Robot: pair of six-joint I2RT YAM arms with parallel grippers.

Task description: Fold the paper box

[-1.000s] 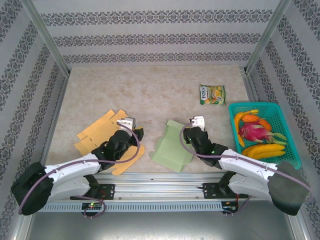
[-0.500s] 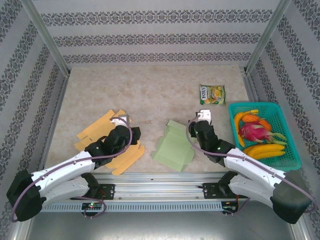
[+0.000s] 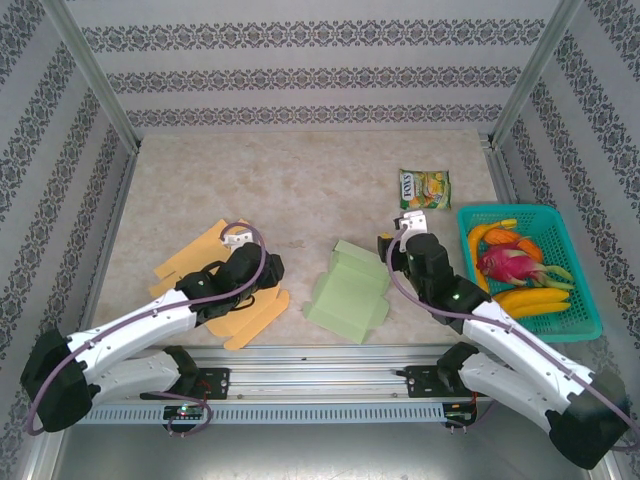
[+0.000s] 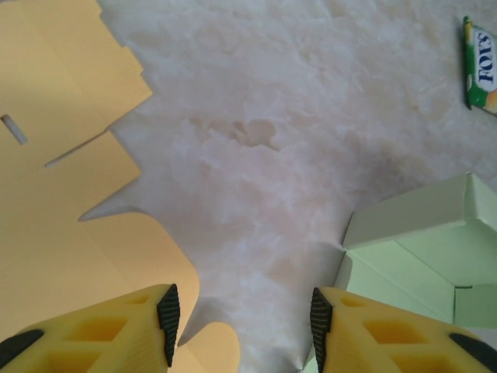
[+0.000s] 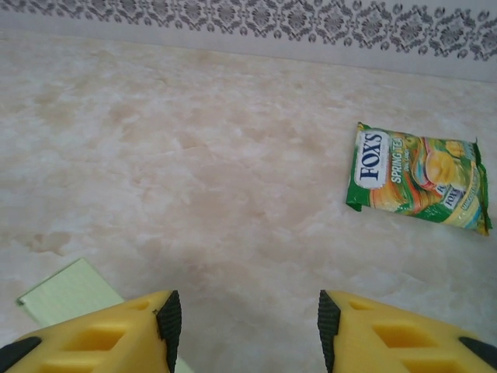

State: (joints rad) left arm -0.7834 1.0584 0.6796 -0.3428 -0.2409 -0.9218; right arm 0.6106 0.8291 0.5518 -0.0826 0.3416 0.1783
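The left gripper (image 4: 242, 315) has slid left over the flat orange box blank (image 3: 192, 255), its jaws widening to half apart and holding nothing. The half-folded green paper box (image 3: 348, 295) lies free at the middle of the worktop's near edge. The right gripper (image 5: 245, 322), half open and empty, has backed off toward the Fox's packet (image 5: 418, 178), so folding probably needs a fresh grasp.

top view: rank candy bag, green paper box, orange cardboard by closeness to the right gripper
From the right gripper:
1. candy bag, just beyond it, toward the back.
2. green paper box, to its left, nearer the arm bases.
3. orange cardboard, far left.
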